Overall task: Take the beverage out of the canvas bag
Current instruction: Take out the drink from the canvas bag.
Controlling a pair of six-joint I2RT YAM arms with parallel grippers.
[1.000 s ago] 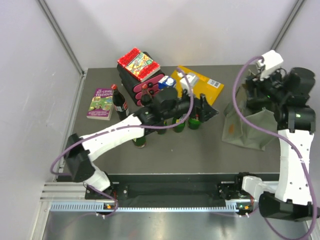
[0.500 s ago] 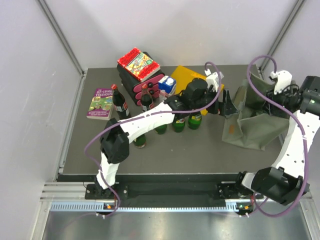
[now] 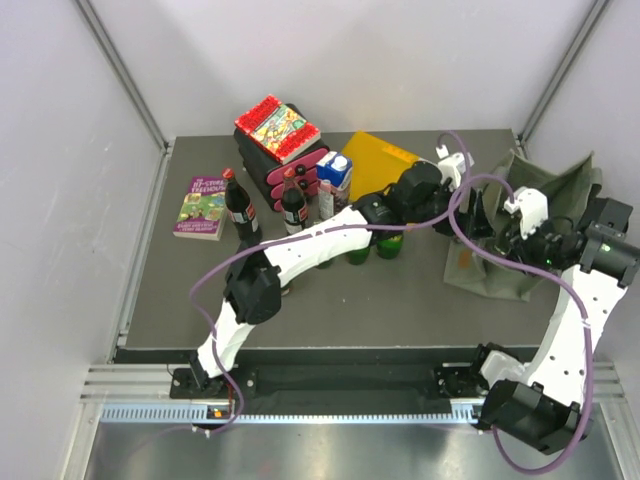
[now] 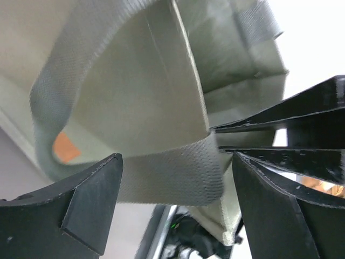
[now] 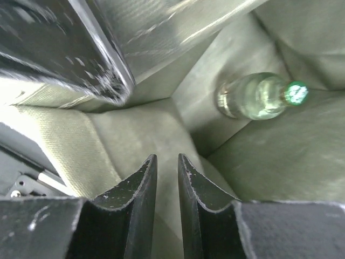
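Note:
The olive-green canvas bag slumps at the table's right side, mouth up. My left gripper is at its left rim and open. In the left wrist view its fingers straddle the bag's webbing handle without pinching it. My right gripper reaches down into the bag. In the right wrist view its jaws stand almost together with a thin slit and nothing between them. The beverage, a green glass bottle with a green cap, lies on the bag's floor beyond and to the right of those fingertips.
Two cola bottles and several green bottles stand mid-table under the left arm. Behind them are a blue-white carton, a yellow folder, a black-and-pink rack with a book on top, and a purple book.
My left arm has swung right from the green bottles to the bag's rim. My right gripper has come down into the bag and its jaws have closed together.

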